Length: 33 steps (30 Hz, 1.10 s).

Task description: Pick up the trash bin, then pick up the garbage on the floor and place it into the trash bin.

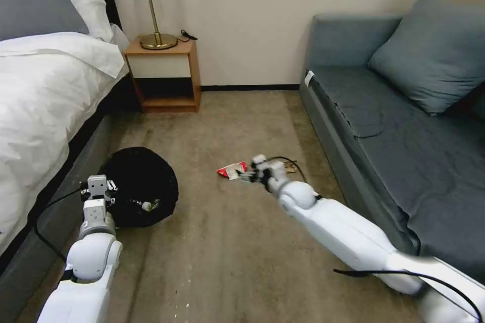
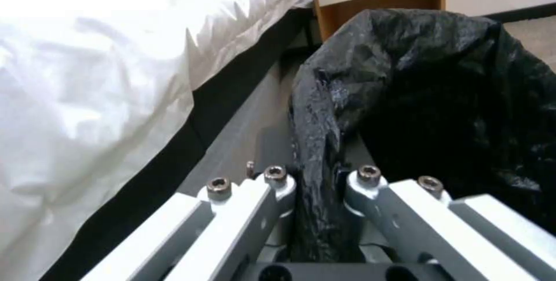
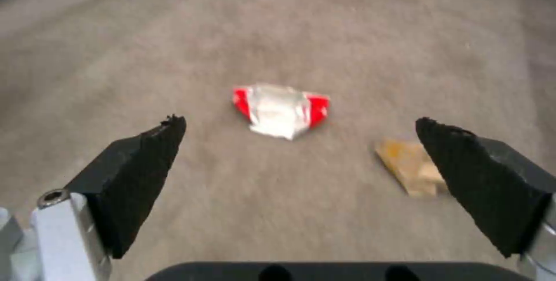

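- The left gripper [image 1: 98, 187] is closed on the rim of the trash bin [image 1: 141, 186]; in the left wrist view a fold of the black plastic bag [image 2: 324, 150] is pinched between its jaws.
- The trash bin sits at the left edge of the carpet [image 1: 227, 252], just beside the bed [image 1: 45, 101], with a small bit of litter visible inside it.
- The right gripper [image 1: 250, 175] hangs low over the middle of the carpet, jaws spread wide and holding nothing.
- The red-and-white paper scrap [image 3: 281, 109] lies on the carpet between and just beyond the open fingers [image 3: 145, 172].
- The tan paper scrap [image 3: 412, 167] lies near it, just beside one fingertip.
- A grey sofa [image 1: 404, 126] runs along the carpet's right edge; a wooden nightstand [image 1: 162, 74] stands at the far wall.
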Available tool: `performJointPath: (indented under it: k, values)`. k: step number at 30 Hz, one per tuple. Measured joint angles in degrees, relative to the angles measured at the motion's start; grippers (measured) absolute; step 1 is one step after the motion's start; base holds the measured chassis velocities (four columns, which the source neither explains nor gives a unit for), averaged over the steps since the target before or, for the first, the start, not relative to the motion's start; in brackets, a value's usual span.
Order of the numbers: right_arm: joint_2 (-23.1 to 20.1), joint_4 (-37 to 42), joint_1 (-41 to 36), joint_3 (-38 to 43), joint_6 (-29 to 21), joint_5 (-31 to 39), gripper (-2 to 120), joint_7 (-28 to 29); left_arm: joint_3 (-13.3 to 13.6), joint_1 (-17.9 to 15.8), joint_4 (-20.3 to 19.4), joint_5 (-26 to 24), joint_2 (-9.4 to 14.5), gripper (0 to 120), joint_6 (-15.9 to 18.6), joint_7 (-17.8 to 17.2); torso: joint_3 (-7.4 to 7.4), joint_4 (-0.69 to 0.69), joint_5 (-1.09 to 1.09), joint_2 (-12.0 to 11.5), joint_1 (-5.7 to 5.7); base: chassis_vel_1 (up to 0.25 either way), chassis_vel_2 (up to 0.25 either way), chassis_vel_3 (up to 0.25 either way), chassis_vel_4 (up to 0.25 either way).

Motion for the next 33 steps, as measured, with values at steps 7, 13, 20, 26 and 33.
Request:
performJointPath:
  k: [7,13,20,26,33]
  values:
    - [-0.5,-0.6,-2.3,2.3,0.3,-1.0,100,-1.2,0.2,0.1,0.5,0.2,0.3,4,-0.3,0.0,0.0,0.01,-0.01,0.0,0.0,0.0,0.0,0.0,0.0]
    - [-1.0,-1.6,-2.4,2.3,0.5,-2.9,100,-2.3,0.3,0.1,0.5,0.6,0.3,4,-0.4,0.0,0.0,0.01,-0.02,0.0,0.0,0.0,0.0,0.0,0.0]
    - [-1.0,-2.3,-2.4,2.2,0.5,-3.3,100,-2.4,0.7,-0.4,0.1,1.0,0.4,4,-0.4,0.0,0.0,0.01,-0.01,0.0,0.0,-0.067,0.064,0.065,-0.08]
    - [-0.6,-2.7,-2.3,2.0,0.7,-3.3,100,-2.6,1.0,-0.7,1.0,1.0,0.4,4,-0.5,0.1,0.01,0.01,-0.02,0.0,0.0,-0.078,0.103,0.083,-0.097]
    - [0.0,-3.4,-2.1,1.8,0.9,-3.4,100,-2.7,1.2,-1.0,1.9,1.0,0.6,4,-0.7,0.2,0.0,0.02,-0.02,0.0,0.0,-0.066,0.075,0.068,-0.077]
